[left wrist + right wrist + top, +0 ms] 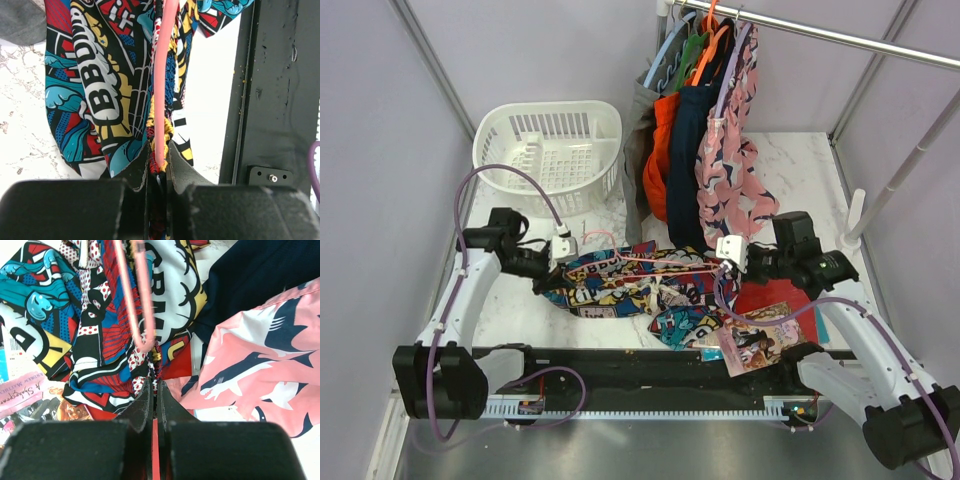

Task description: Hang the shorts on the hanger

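The comic-print shorts (620, 283) lie stretched across the middle of the table between my two grippers. The pale-pink hanger (655, 262) lies along their top edge. My left gripper (556, 262) is at the shorts' left end. In the left wrist view it (159, 150) is shut on the hanger's pink wire (162, 75) together with the bunched waistband of the shorts (100, 85). My right gripper (732, 258) is at the right end. In the right wrist view it (155, 384) is shut on the shorts' edge (100, 340), just below the hanger's bent end (142, 305).
A white laundry basket (548, 150) stands at the back left. A rail (840, 38) at the back right carries hangers with a navy garment (705, 150), an orange one and a pink shark-print one (735, 175). A magazine (760, 338) and a red sheet (775, 297) lie front right.
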Robot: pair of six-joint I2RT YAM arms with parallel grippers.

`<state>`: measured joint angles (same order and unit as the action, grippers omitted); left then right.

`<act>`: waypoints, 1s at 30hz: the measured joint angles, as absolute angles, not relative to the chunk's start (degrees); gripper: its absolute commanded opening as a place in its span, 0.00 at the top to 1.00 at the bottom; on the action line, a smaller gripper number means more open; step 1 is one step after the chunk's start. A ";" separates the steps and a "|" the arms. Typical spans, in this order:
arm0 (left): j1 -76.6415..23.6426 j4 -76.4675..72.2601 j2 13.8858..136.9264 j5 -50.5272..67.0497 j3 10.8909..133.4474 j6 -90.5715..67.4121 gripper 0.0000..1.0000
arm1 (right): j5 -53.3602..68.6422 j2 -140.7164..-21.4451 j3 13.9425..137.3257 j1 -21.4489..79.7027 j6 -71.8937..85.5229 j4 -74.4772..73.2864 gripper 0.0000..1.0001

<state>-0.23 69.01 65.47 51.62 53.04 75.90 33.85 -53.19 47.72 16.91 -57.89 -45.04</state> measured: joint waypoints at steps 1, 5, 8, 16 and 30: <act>-0.23 68.75 65.67 51.51 53.04 75.85 0.98 | 33.89 -53.19 47.72 16.84 -58.28 -45.30 1.00; -0.23 67.81 66.19 51.13 53.01 75.02 0.98 | 34.30 -52.69 47.72 16.58 -59.42 -46.35 1.00; -0.23 66.83 67.26 50.33 53.01 73.71 0.98 | 34.70 -51.37 47.72 16.58 -60.14 -46.94 1.00; -0.23 66.28 68.69 49.60 53.01 73.25 0.98 | 34.94 -50.30 47.88 16.36 -61.14 -47.72 1.00; -16.49 57.89 69.43 42.98 57.91 58.70 0.98 | 38.06 -56.88 57.95 14.83 -63.77 -56.01 0.29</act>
